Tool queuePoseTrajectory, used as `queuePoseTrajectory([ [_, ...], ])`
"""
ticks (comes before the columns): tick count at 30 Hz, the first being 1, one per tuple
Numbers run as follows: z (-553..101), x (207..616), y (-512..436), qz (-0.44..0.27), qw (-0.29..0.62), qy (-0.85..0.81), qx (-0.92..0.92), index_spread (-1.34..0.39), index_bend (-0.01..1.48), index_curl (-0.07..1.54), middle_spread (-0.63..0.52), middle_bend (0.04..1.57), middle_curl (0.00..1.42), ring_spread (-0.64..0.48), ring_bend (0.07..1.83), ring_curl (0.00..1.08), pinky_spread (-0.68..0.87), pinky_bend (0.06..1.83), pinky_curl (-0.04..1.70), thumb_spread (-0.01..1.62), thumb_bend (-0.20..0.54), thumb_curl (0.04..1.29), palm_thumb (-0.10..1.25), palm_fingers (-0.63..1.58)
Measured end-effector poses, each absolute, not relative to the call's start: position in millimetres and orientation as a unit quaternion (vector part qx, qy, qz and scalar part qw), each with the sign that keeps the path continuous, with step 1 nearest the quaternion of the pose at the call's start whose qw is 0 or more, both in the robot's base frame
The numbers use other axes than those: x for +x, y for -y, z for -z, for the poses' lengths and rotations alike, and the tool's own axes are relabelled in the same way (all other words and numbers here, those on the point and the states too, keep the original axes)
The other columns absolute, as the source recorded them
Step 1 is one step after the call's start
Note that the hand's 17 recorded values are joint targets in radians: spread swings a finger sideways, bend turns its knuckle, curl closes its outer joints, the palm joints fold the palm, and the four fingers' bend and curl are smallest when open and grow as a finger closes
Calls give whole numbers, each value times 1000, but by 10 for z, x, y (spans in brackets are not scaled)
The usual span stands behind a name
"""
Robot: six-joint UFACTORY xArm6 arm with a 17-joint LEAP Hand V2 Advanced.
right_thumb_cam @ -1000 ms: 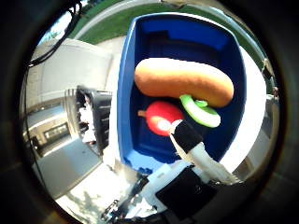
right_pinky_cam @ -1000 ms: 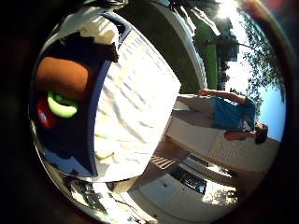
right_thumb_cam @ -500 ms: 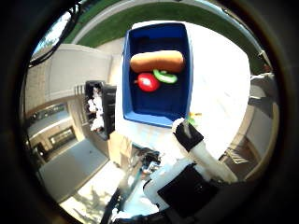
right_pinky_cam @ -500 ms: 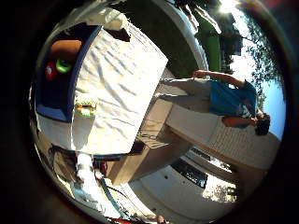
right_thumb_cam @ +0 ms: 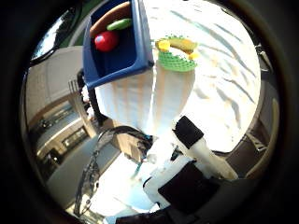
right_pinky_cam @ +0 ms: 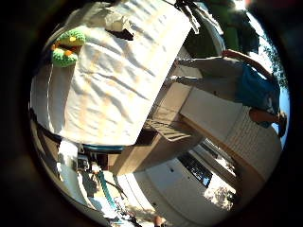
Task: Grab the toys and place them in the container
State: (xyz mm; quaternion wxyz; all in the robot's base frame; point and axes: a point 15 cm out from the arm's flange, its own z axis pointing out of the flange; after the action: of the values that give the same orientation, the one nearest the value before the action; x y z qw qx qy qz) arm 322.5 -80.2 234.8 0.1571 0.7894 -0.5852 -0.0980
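You are looking out from the palm of the white and black robot hand [right_thumb_cam: 187, 163], which is hovering well above a table draped in a white, wrinkled cloth [right_thumb_cam: 224, 84]. One white finger with a black tip [right_thumb_cam: 189, 132] is reaching into the thumb-side view, extended rather than curled; how the other fingers are set you cannot tell from here, though nothing is showing in the hand's hold.

Below the hand and well apart from it, a green crocheted toy with yellow parts [right_thumb_cam: 175, 53] is lying on the cloth. It is sitting just beside the wall of a deep blue rectangular plastic container [right_thumb_cam: 140, 42]; whether the two are touching is not clear.

Inside the container, three toys are lying close together: a round red toy like a tomato [right_thumb_cam: 106, 40], a small bright green curved piece [right_thumb_cam: 118, 24] and a long brown toy shaped like a bread roll [right_thumb_cam: 107, 16], partly hidden by the container's wall.

In the little-finger-side view the same green toy is showing at the upper left.
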Motion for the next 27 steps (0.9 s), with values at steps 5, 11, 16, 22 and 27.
queuePoseTrajectory([
  [5,-2152,3380,789,85,145,582,796,-133,152,211,174,179,323,307,459,320,506,717,375,1130,-26,312,593,47],
  [11,-1893,3642,732,68,130,580,801,-103,158,217,167,183,327,299,465,319,498,712,354,1124,-26,313,602,68],
  [16,-1742,3818,666,54,120,573,809,-76,168,228,151,183,330,290,466,318,490,687,333,1109,-24,320,626,85],
  [22,-1633,3861,460,55,124,556,820,-37,227,270,98,210,346,281,430,305,479,607,286,1097,-28,326,641,200],
  [27,-1626,3888,424,51,122,551,824,-110,179,257,-1,351,394,243,600,331,461,550,236,1096,-24,331,652,576],
])
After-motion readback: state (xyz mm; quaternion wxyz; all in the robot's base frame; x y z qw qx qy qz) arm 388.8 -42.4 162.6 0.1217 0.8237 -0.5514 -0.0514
